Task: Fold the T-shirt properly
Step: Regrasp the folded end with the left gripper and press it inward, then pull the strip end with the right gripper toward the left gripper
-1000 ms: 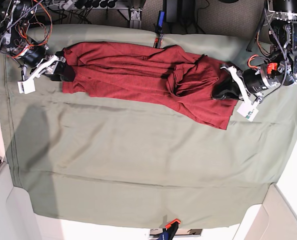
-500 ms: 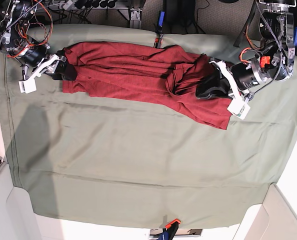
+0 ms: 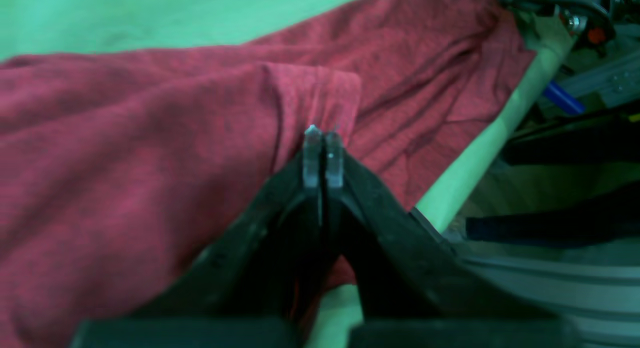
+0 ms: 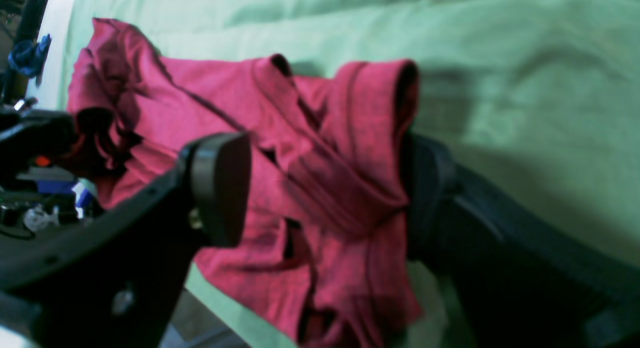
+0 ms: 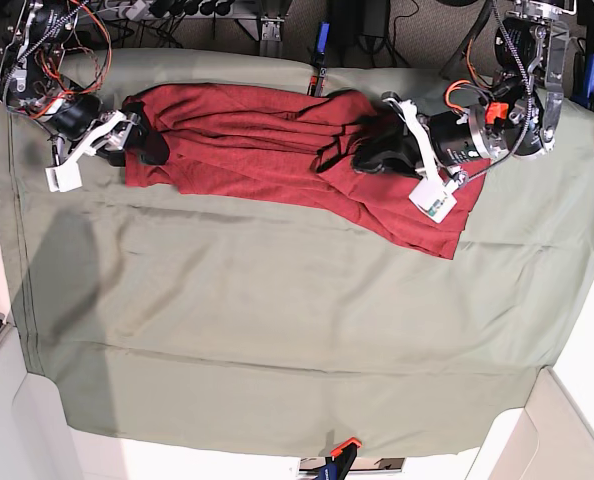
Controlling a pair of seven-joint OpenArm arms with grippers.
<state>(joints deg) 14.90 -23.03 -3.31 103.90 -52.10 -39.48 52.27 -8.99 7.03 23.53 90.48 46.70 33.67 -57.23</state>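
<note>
The dark red T-shirt (image 5: 257,140) lies stretched along the far side of the sage-green table cover (image 5: 277,300), bunched and wrinkled. My left gripper (image 5: 372,157) is over the shirt's right part; in the left wrist view its tips (image 3: 322,138) are pressed together with shirt cloth (image 3: 125,153) around and under them. My right gripper (image 5: 145,142) is at the shirt's left end. In the right wrist view it (image 4: 320,198) stands wide open, with bunched cloth (image 4: 325,153) between the fingers and a hemmed cuff draped on the right finger (image 4: 425,203).
Cables and electronics crowd the table's far edge, with a blue clamp (image 5: 322,40) there. An orange clamp (image 5: 345,447) sits at the near edge. White tags hang from both grippers (image 5: 432,205) (image 5: 62,178). The cover's near half holds no objects.
My left gripper has moved left across the shirt, while the shirt's right end has stayed about where it was. My right gripper has shifted slightly right, still at the shirt's left end.
</note>
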